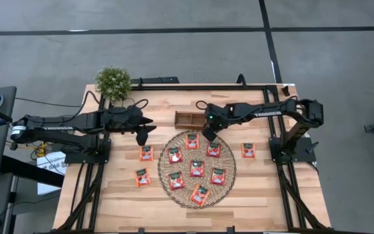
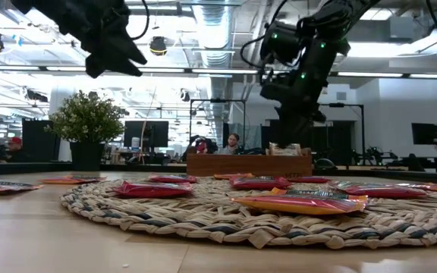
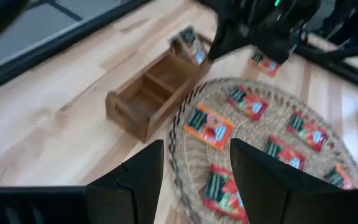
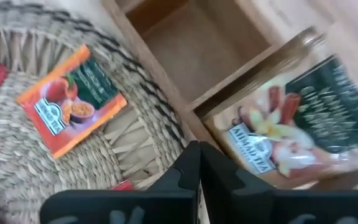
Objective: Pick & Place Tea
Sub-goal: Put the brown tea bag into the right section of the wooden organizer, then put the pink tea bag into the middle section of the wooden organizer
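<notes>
Several red-orange tea sachets (image 1: 197, 168) lie flat on the round woven mat (image 1: 166, 188), and others lie on the table to its left (image 1: 146, 153) and right (image 1: 248, 151). A pale sachet (image 4: 284, 124) leans inside an end slot of the wooden tray (image 1: 190, 118), its top sticking out (image 2: 283, 149). My right gripper (image 4: 197, 163) is shut and points steeply down at the tray's near wall, beside that sachet. My left gripper (image 3: 194, 180) hangs open in the air left of the mat (image 1: 143, 135), with nothing between its fingers. My right gripper's shut fingertips (image 4: 188, 165) stand at the tray's near wall, right beside the pale sachet's lower corner (image 4: 241, 155). I cannot tell whether they touch the sachet or the tray.
A potted plant (image 1: 113, 81) stands at the table's far left corner. The tray's other two slots (image 3: 148, 93) show bare wood. Bare tabletop lies near the front edge (image 1: 193, 218). People and monitors show in the room beyond (image 2: 234, 142).
</notes>
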